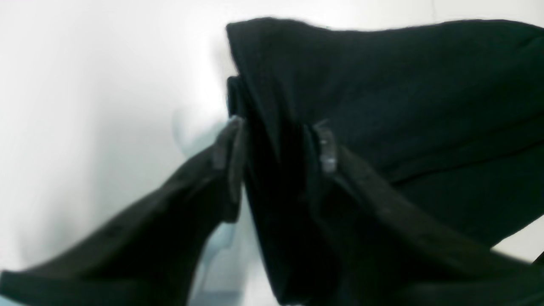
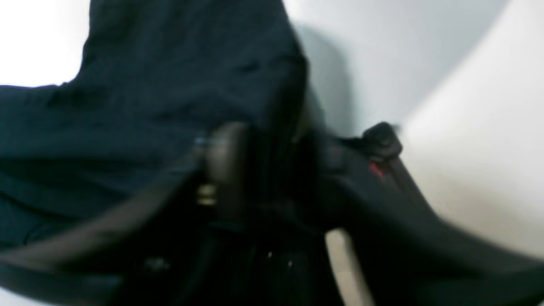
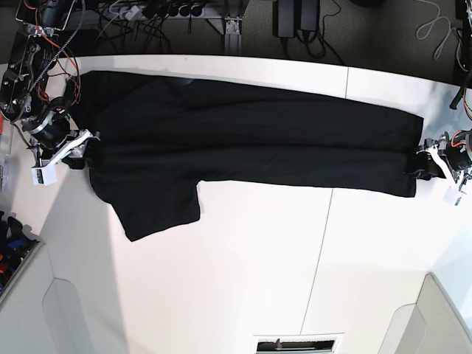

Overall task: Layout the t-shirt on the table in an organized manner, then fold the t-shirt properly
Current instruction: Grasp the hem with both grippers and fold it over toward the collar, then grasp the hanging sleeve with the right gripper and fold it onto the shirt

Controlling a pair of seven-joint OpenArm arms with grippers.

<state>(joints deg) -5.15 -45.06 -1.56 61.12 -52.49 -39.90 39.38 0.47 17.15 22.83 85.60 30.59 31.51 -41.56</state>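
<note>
Left gripper (image 1: 280,144) and right gripper (image 2: 272,161) part-open astride t-shirt (image 3: 243,140) end edges, grip uncertain.

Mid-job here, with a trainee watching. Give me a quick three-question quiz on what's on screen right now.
1. True or false: the t-shirt lies stretched between the left gripper and the right gripper.
2. The sleeve sticks out nearer which gripper? A: left. B: right.
3. Fill in: the table top is coloured ____.
Key: 1 true; 2 B; 3 white.
</note>
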